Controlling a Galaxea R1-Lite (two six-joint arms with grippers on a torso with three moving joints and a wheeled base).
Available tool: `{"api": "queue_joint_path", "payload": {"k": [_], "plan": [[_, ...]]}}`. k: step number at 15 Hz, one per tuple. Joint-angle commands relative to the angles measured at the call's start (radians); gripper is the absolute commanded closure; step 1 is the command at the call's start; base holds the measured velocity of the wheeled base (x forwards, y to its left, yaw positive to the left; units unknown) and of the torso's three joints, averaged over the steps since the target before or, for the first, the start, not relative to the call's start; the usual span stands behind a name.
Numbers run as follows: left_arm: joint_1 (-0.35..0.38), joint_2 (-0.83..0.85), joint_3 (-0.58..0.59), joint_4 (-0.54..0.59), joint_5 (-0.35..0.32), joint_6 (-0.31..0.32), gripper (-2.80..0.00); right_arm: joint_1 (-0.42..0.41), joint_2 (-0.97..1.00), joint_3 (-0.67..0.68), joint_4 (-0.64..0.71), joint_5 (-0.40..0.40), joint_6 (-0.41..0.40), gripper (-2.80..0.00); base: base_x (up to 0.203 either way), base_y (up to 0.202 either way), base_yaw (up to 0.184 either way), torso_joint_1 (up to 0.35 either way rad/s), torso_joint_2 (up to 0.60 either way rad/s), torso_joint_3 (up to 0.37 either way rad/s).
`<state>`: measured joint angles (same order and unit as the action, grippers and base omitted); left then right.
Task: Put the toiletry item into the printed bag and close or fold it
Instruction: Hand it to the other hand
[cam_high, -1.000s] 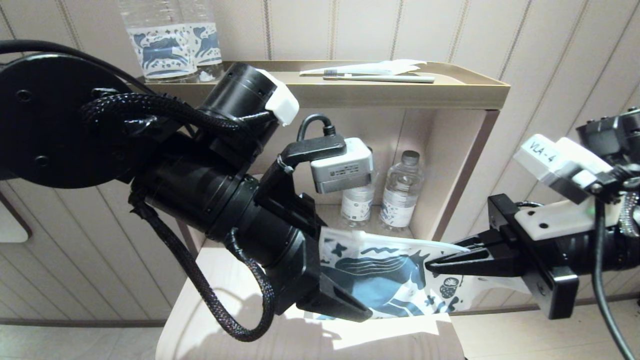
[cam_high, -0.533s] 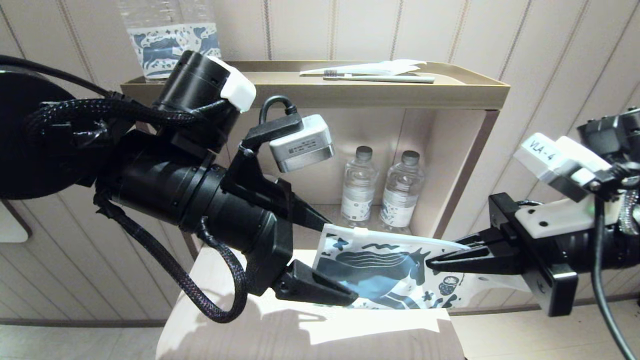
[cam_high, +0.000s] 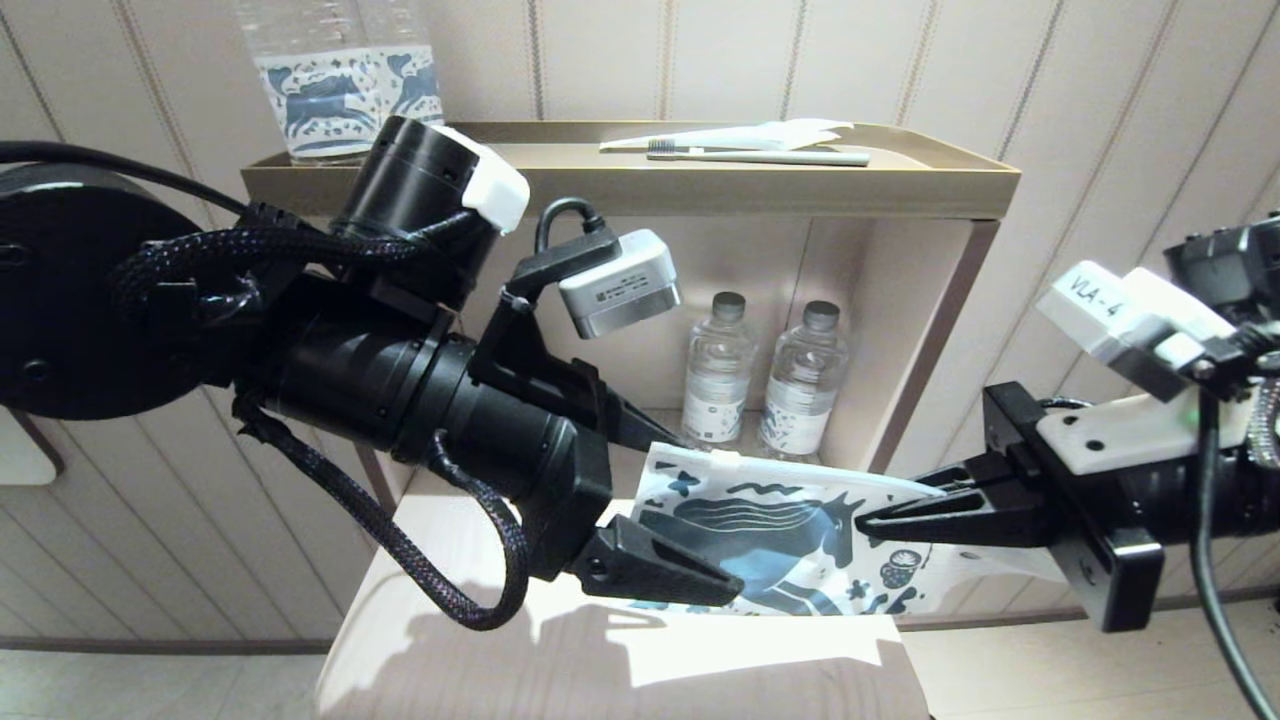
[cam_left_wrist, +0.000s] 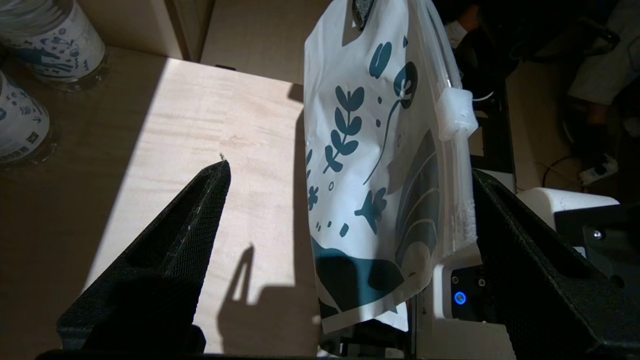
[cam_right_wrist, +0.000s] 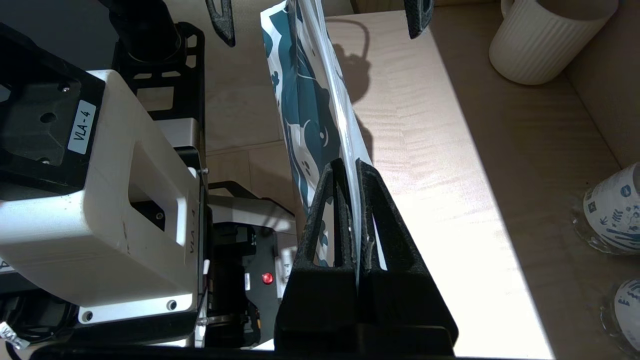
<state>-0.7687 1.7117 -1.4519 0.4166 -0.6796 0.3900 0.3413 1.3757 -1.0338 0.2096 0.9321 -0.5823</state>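
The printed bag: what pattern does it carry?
White, with a blue-grey horse, wavy lines and small leaf motifs on the printed bag; the head view shows it best.

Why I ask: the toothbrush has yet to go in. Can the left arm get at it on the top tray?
Probably yes. The left gripper is open, straddling the printed bag that the right gripper pinches. The toothbrush lies uncovered on the tray above.

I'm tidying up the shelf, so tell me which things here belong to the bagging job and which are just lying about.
Job:
printed bag, pinched by the right gripper
left gripper, fingers apart at the bag's other end
toothbrush

Lying about:
water bottles
ribbed white cup
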Motion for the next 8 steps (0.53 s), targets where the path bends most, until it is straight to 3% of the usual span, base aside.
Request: {"api": "queue_joint_path", "payload": {"k": [1,8], "plan": [[-0.009,0.008,-0.004,0.002,-0.003,0.003,-2.8,0.001,-0.006,0.0,0.001,0.005,-0.004,0.0,0.0,0.0,0.0,0.0,0.0,0.0],[-0.009,0.011,-0.001,-0.004,-0.003,0.004,-2.8,0.001,-0.004,0.001,0.001,0.005,-0.004,0.0,0.0,0.0,0.0,0.0,0.0,0.0]]}}
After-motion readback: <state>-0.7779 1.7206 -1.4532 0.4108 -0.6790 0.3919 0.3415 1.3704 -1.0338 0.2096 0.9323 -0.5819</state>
